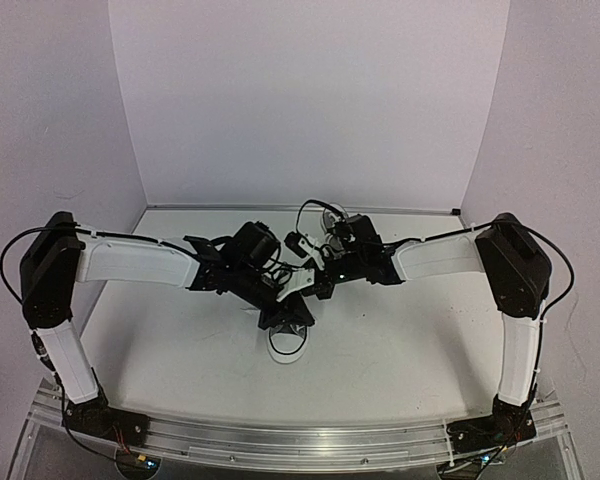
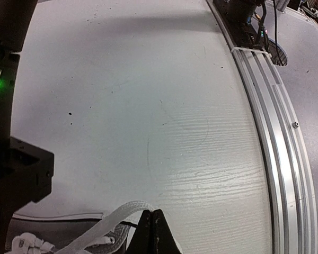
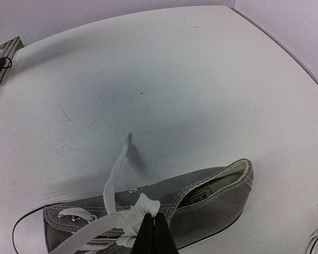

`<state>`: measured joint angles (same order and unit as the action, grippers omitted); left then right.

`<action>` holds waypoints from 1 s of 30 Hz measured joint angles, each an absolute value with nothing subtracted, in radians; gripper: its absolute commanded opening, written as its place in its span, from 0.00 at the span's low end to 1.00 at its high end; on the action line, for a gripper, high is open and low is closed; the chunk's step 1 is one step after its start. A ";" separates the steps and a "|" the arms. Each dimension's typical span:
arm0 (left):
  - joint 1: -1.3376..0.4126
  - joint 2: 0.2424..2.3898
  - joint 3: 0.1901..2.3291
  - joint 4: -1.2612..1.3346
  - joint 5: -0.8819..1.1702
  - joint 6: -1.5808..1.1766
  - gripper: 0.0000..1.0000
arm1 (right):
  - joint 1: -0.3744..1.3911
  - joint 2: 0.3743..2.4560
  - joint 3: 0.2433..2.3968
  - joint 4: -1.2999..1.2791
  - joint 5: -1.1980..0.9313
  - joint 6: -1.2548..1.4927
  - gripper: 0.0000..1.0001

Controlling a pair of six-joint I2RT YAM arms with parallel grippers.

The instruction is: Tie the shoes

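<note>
- A grey shoe (image 3: 206, 209) is seen about midway between the left and right edges of the table (image 1: 420, 345), somewhat nearer its near edge.
- Its white toe cap (image 1: 288, 350) is left showing under the two wrists that meet above it.
- The right gripper (image 3: 152, 233) is closed, and a bunched part of the white lace (image 3: 139, 211) is pinched at its tips.
- The left gripper (image 2: 151, 230) is closed too; a lace loop (image 2: 116, 216) is met by its tips, but a pinch cannot be confirmed.
</note>
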<state>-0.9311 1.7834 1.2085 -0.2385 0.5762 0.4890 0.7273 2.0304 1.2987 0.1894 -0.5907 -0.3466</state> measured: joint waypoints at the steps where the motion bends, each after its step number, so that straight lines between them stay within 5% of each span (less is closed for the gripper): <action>1: -0.937 1.798 1.219 -0.227 0.577 0.497 0.00 | 0.727 2.030 1.299 0.191 -0.591 -0.347 0.00; 4: -0.949 1.837 1.267 -0.218 0.577 0.521 0.02 | 0.727 2.030 1.299 0.193 -0.591 -0.347 0.00; 7: -0.954 1.884 1.344 -0.229 0.572 0.551 0.22 | 0.725 2.030 1.299 0.194 -0.591 -0.347 0.00; 14: -0.956 1.918 1.413 -0.262 0.538 0.589 0.42 | 0.724 2.030 1.299 0.195 -0.592 -0.347 0.00; 23: -0.936 1.775 1.254 -0.192 0.521 0.553 0.35 | 0.724 2.030 1.299 0.198 -0.595 -0.346 0.00; 30: -0.751 1.631 1.053 0.007 0.472 0.361 0.39 | 0.724 2.030 1.299 0.202 -0.603 -0.342 0.00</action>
